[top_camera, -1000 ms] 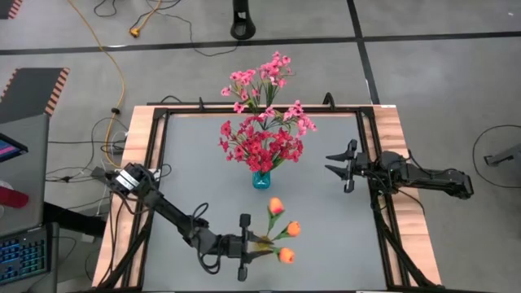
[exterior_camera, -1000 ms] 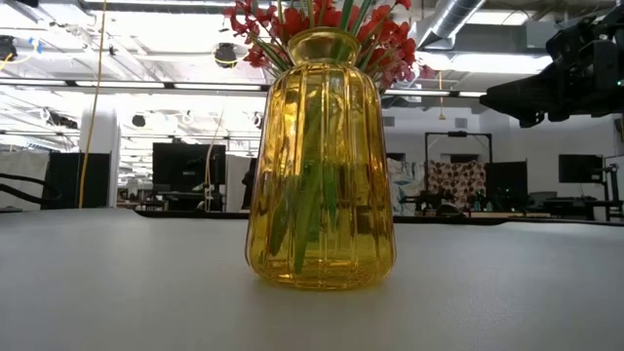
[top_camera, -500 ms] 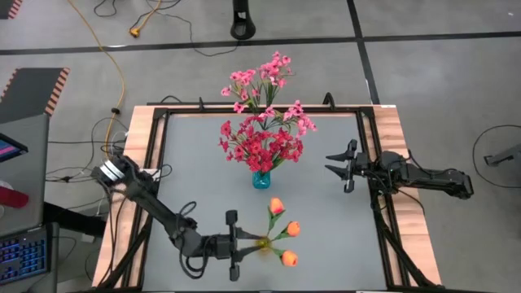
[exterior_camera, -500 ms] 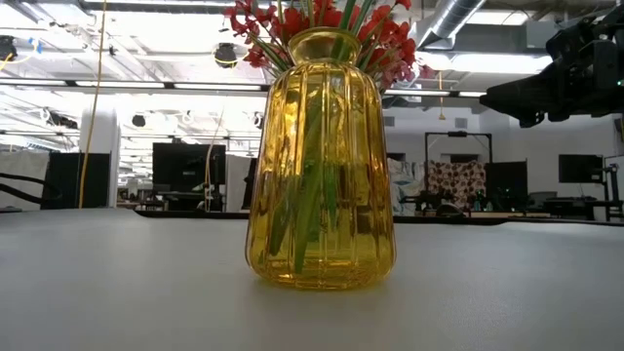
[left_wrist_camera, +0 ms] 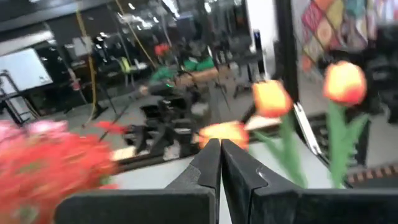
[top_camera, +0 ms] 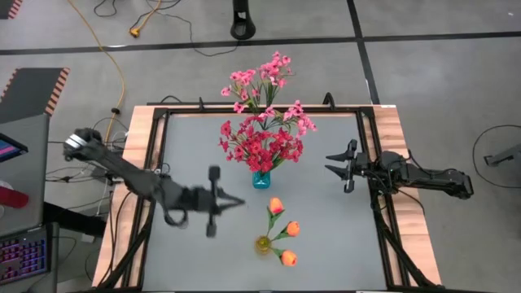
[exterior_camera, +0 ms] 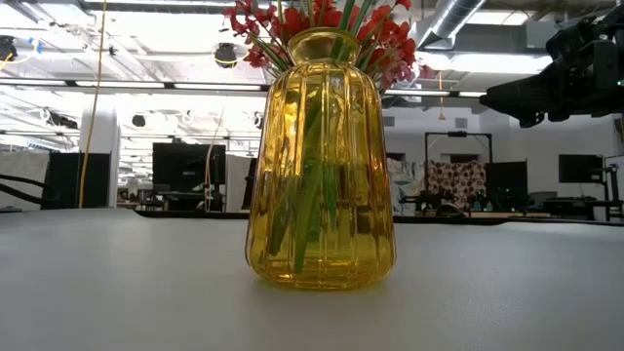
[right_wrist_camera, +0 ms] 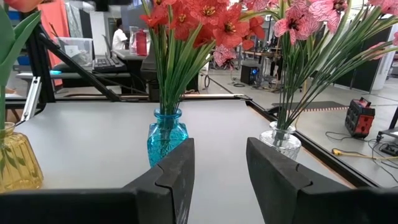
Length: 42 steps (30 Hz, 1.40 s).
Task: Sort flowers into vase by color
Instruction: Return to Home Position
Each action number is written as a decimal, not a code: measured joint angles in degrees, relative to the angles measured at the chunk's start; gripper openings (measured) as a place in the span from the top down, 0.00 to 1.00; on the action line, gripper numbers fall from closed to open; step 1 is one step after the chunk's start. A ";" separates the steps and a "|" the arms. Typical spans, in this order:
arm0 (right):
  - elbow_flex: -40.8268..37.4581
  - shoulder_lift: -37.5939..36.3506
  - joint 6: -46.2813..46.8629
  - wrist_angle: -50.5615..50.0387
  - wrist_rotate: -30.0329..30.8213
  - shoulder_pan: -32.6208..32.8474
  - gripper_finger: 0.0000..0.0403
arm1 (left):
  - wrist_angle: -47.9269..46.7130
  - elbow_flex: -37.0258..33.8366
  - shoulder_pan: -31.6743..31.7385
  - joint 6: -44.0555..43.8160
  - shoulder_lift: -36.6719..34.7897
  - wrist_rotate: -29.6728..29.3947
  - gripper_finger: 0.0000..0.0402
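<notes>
Three orange tulip buds [top_camera: 281, 230] stand with their stems in a yellow ribbed vase [top_camera: 262, 243] near the table's front; the low view shows this vase [exterior_camera: 320, 156] close up with green stems inside. Red flowers [top_camera: 262, 146] fill a blue vase [top_camera: 260, 180] at the table's middle. Pink flowers [top_camera: 262, 81] stand in a clear vase [right_wrist_camera: 280, 140] at the far edge. My left gripper [top_camera: 240, 201] hangs shut and empty above the table, left of the tulips. My right gripper [top_camera: 342, 167] waits open at the right edge.
A black frame rail [top_camera: 159, 155] and wooden borders [top_camera: 134, 163] edge the grey table [top_camera: 195, 146]. There is bare tabletop at the left and at the near right. Cables [top_camera: 114, 73] lie on the floor beyond the table.
My left gripper has drawn back from the yellow vase, going up and toward the table's left and far side. Its fingers, apart beside the vase before, now lie together. The tulips stay standing in the vase.
</notes>
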 joint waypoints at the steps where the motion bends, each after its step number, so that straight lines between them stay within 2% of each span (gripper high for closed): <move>1: -0.02 0.00 -0.02 0.00 0.00 0.00 0.58 | 1.68 -2.75 1.36 -0.22 -2.65 1.19 1.00; 7: -0.02 0.00 -0.01 0.02 0.00 0.00 0.58 | 17.07 -24.45 9.67 -1.72 -20.85 11.50 1.00; 9: -0.02 -0.02 0.00 0.02 0.00 0.00 0.58 | 19.07 -30.05 11.89 -3.22 -27.01 13.66 1.00; 12: -0.01 -0.02 0.00 0.01 0.00 0.00 0.58 | 18.44 -36.31 14.37 -5.19 -36.04 13.65 1.00; 20: -0.01 -0.01 0.00 0.02 0.00 -0.01 0.58 | 12.17 -46.72 17.38 -7.85 -56.95 13.64 1.00; 27: 0.00 -0.02 0.00 0.02 0.00 0.00 0.58 | -1.34 -48.68 17.39 -7.31 -70.04 11.90 1.00; 32: -0.01 -0.02 0.00 0.02 0.02 0.00 0.58 | -3.84 -48.75 17.53 -6.08 -70.02 10.19 1.00; 39: -0.01 -0.02 0.00 0.02 0.04 0.00 0.58 | -8.09 -48.73 18.68 -3.46 -70.04 10.65 1.00; 42: 0.00 -0.02 0.00 0.02 0.02 0.00 0.58 | -6.42 -50.43 20.38 -3.23 -70.05 11.12 1.00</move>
